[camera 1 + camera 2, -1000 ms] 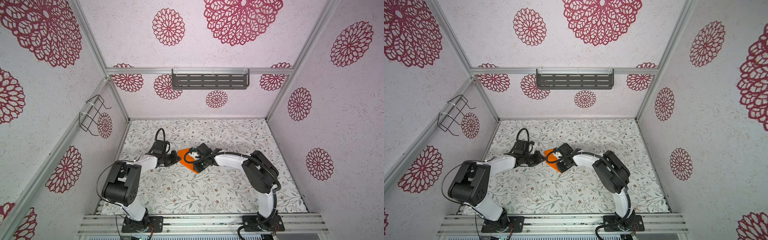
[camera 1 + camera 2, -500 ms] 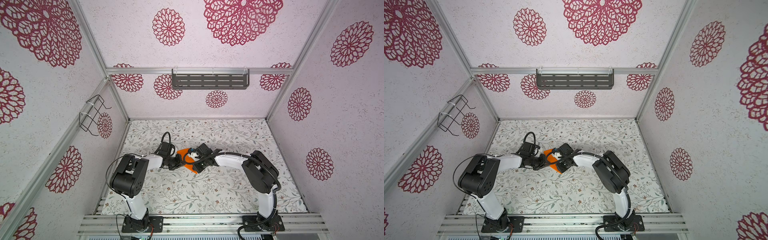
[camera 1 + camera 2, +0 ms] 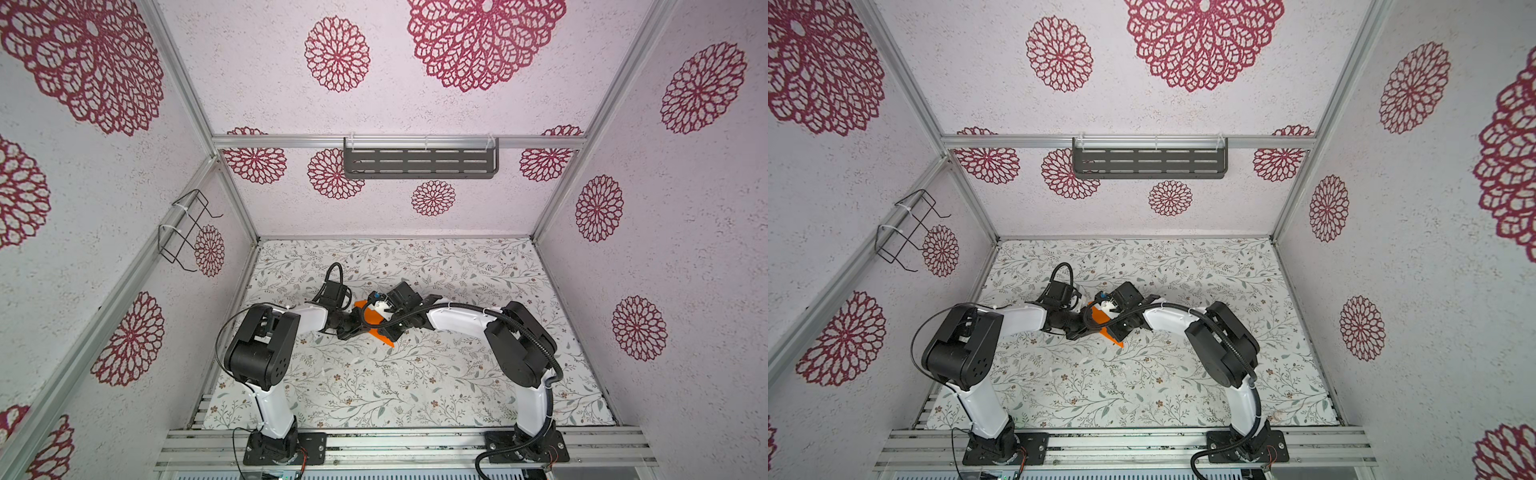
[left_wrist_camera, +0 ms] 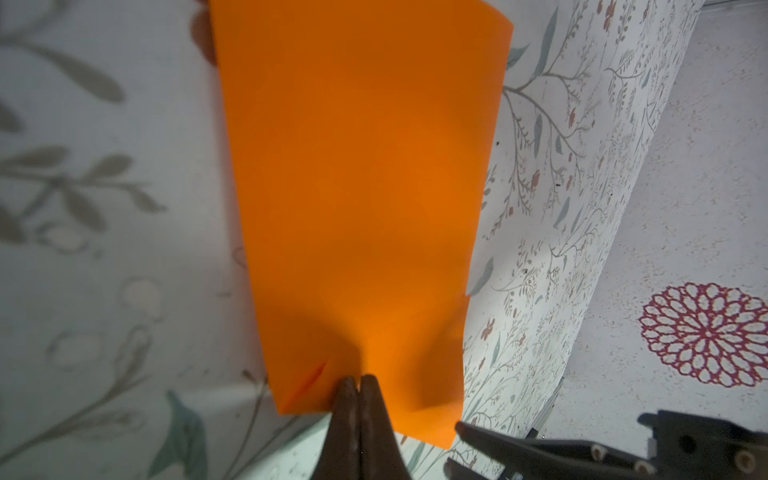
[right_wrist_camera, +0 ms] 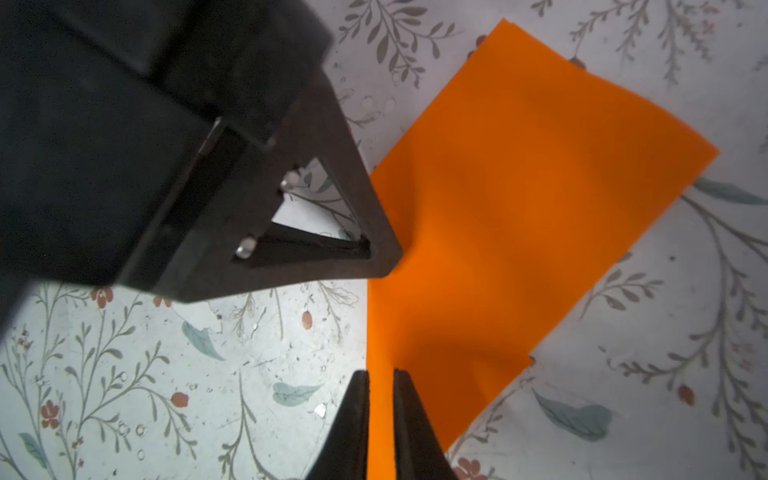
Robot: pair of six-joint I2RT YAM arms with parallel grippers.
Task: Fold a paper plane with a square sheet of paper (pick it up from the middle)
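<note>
Wire basket (image 3: 185, 230) on the left wall and slotted grey shelf (image 3: 419, 163) at the back show nothing inside. Since a second ago, the left hand (image 4: 356, 380) has reached in and clenched on the folded bright orange paper sheet (image 4: 353, 199) at mid-desk (image 3: 374, 382). The right hand (image 5: 380, 374) is still part open at its other edge.

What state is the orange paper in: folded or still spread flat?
Folded: the orange paper shows as an oblong with doubled edges at one corner.

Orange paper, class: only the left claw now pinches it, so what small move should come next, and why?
Probably flatten the orange paper onto the table and press the crease: it looks folded already, with the left claw shut on it and the right claw part open at its edge.
</note>
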